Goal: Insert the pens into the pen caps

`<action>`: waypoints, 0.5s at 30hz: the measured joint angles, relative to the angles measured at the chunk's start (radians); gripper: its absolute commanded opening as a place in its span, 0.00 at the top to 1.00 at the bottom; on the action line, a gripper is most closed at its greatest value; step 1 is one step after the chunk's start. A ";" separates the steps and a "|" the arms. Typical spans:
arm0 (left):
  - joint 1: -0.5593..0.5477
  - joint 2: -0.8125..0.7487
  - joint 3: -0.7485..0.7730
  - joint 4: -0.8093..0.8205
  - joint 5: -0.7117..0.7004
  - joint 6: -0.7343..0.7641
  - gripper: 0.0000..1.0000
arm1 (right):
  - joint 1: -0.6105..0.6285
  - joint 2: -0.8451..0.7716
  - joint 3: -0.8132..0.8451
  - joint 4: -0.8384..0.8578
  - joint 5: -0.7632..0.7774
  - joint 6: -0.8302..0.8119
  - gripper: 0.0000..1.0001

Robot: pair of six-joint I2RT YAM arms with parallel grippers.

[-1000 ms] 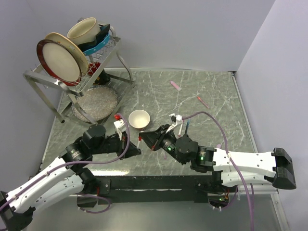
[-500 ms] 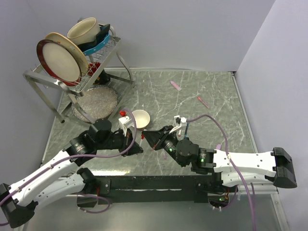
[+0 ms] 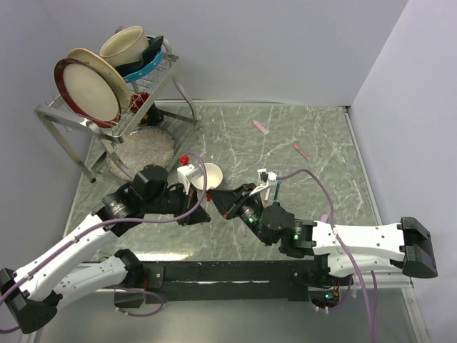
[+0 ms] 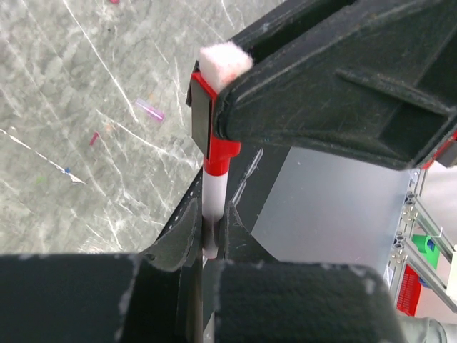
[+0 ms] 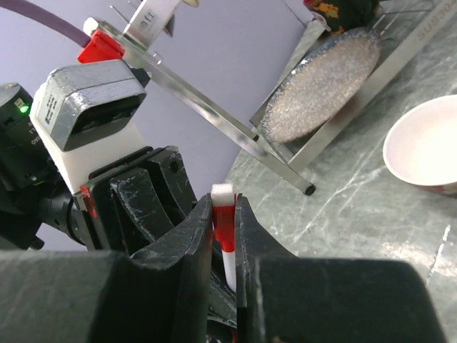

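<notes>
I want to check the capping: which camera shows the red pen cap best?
Left wrist: the red pen cap shows close and sharp, in line with the white pen. Right wrist shows it partly, between the fingers of the right gripper; in the top view it is too small to make out.

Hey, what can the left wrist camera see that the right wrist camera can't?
Only the left wrist view shows the loose lilac cap lying on the marble table. Only the right wrist view shows the white bowl and the speckled plate under the rack. Both show the white pen in the left fingers, its red cap pinched by the right fingers.
</notes>
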State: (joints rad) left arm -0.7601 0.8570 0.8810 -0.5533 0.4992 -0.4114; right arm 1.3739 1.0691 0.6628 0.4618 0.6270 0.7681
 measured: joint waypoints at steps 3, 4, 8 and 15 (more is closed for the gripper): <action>0.018 0.005 0.025 -0.015 0.009 0.009 0.99 | -0.003 0.016 0.035 -0.008 -0.002 -0.007 1.00; 0.026 0.005 0.035 -0.018 0.014 0.011 0.99 | -0.004 0.019 0.043 -0.005 -0.004 -0.008 1.00; 0.053 0.014 0.075 -0.043 0.059 0.014 0.99 | -0.005 0.022 0.058 0.022 -0.010 -0.008 1.00; 0.087 -0.023 0.045 0.071 0.104 -0.030 0.99 | -0.054 0.009 0.156 -0.090 -0.046 0.007 1.00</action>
State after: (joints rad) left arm -0.6731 0.8341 0.9257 -0.4828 0.6033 -0.4412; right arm 1.3201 1.0782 0.8185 0.3717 0.5812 0.7750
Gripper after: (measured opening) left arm 0.072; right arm 0.183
